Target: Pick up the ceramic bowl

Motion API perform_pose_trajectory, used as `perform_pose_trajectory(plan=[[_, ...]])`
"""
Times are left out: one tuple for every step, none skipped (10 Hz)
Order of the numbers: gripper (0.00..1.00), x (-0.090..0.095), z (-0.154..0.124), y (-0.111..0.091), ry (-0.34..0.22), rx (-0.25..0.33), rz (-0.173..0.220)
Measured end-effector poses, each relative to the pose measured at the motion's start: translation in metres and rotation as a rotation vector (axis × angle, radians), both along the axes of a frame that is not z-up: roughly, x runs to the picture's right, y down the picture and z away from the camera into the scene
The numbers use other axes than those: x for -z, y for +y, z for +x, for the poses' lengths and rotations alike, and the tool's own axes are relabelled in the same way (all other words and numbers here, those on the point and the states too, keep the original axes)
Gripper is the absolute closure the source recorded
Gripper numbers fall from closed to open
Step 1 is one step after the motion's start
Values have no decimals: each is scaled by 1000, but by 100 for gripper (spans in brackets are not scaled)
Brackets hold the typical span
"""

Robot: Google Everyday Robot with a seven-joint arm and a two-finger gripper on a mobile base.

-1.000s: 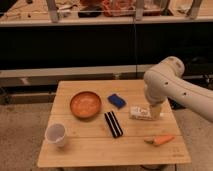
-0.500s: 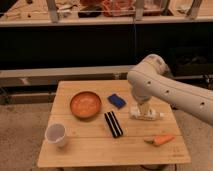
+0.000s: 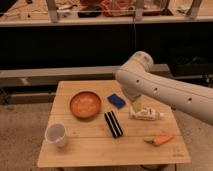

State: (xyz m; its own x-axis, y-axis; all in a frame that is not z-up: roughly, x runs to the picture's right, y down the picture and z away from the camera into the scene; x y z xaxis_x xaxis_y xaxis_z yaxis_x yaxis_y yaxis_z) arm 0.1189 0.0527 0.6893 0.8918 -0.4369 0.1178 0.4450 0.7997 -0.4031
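Note:
The ceramic bowl (image 3: 85,104), round, shallow and orange, sits upright on the left half of the wooden table (image 3: 90,152). My white arm (image 3: 165,90) comes in from the right, its elbow over the table's far right part. The gripper (image 3: 135,108) hangs below the arm, well above the table, about a bowl's width to the right of the bowl and apart from it.
A white cup (image 3: 56,134) stands at the front left. A blue block (image 3: 116,101), a black bar (image 3: 113,123), a white packet (image 3: 147,114) and an orange carrot-like item (image 3: 161,140) lie right of the bowl. A dark shelf unit stands behind the table.
The arm has swung left over the table, bringing the gripper closer to the bowl. The objects on the table have not moved.

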Motion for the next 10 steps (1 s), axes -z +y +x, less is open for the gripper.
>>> perform_pose_trajectory(plan=[[20, 0, -2, -2, -11, 20, 1], [20, 1, -5, -6, -26, 43, 5], [20, 1, -11, -8, -38, 61, 8], [20, 1, -22, -11, -54, 87, 12], [20, 2, -33, -14, -72, 117, 15], [20, 2, -36, -16, -84, 145, 16], [20, 2, -36, -17, -91, 162, 17], [20, 1, -40, -18, -99, 179, 19], [20, 1, -52, -20, -114, 210, 24], [20, 0, -60, -22, -128, 228, 25]])
